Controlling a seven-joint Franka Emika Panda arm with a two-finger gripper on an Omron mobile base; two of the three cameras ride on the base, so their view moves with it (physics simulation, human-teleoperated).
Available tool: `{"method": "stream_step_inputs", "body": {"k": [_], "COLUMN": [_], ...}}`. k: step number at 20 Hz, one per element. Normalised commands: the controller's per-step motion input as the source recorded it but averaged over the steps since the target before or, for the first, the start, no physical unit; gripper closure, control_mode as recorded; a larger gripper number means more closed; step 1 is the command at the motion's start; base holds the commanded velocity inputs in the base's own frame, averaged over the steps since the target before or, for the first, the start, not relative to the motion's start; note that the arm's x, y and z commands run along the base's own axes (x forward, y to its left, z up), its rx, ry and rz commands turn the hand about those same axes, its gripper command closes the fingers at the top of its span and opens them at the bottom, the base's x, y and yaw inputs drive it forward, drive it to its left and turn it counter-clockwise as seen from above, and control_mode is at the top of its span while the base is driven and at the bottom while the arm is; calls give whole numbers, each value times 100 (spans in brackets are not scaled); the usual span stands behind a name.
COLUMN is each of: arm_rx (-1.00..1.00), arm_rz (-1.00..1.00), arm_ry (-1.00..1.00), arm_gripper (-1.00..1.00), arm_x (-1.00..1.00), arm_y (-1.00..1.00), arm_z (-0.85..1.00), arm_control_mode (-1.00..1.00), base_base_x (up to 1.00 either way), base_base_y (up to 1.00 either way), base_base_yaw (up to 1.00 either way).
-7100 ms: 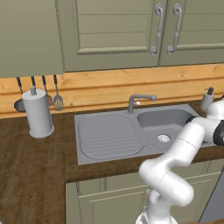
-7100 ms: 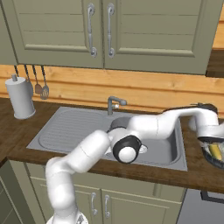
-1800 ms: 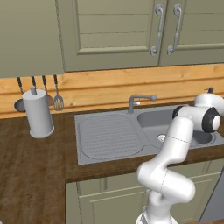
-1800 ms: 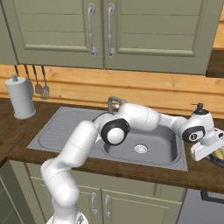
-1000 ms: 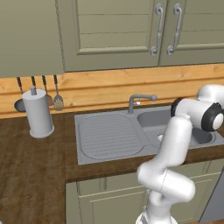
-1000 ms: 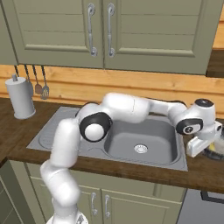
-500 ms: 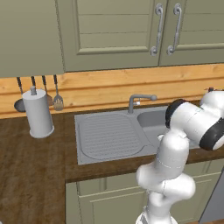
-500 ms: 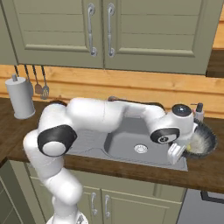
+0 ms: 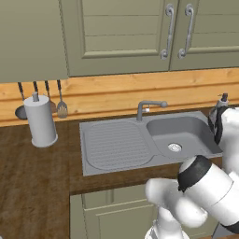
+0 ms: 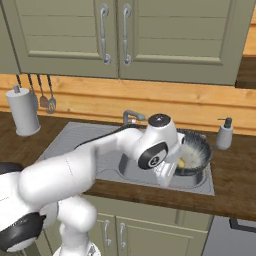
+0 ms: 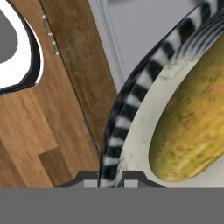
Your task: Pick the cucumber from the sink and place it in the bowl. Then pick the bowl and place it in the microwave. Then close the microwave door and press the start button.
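My gripper (image 10: 171, 169) is shut on the rim of the bowl (image 10: 196, 149), a dark bowl with pale stripes, and holds it in the air over the right end of the sink (image 10: 112, 165). In the hand view the striped rim of the bowl (image 11: 131, 113) runs down between my gripper's (image 11: 109, 176) fingertips. The yellow-orange cucumber (image 11: 192, 127) lies inside the bowl against its pale inner wall. It shows as a small yellow spot, the cucumber (image 10: 181, 163), just beside my hand. The grey sink (image 9: 140, 140) has nothing in its basin.
A soap dispenser (image 10: 225, 134) stands on the counter right of the bowl. The curved faucet (image 9: 150, 107) rises behind the basin. A paper towel roll (image 9: 41, 122) and hanging utensils (image 9: 60, 108) are far left. Cabinet doors (image 10: 115, 35) hang overhead. My elbow (image 9: 205, 186) bulks low at the counter's front.
The bowl with the cucumber has moved left, from the counter right of the sink to above the sink's right end. My arm's big joints have swung down toward the counter front.
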Motion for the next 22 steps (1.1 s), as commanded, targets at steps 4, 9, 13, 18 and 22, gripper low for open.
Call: {"method": "stream_step_inputs", "body": {"k": [4,9,13,18,22], "arm_rx": [10,12,19,11,0], "arm_rz": [2,6,17,10,0], "arm_ry": [13,4,14,-9,-15], "arm_gripper": [100,100,100,100,100], "arm_x": [-19,-29,-14,-24,-35], "arm_y": [100,100,100,96,76], "arm_z": [52,49,62,18,29], "arm_control_mode": [-100,-100,-100,-100,-100], "base_base_x": [0,0,0,0,0], "base_base_y": [0,0,0,0,0], "base_base_yaw": [0,0,0,0,0]}}
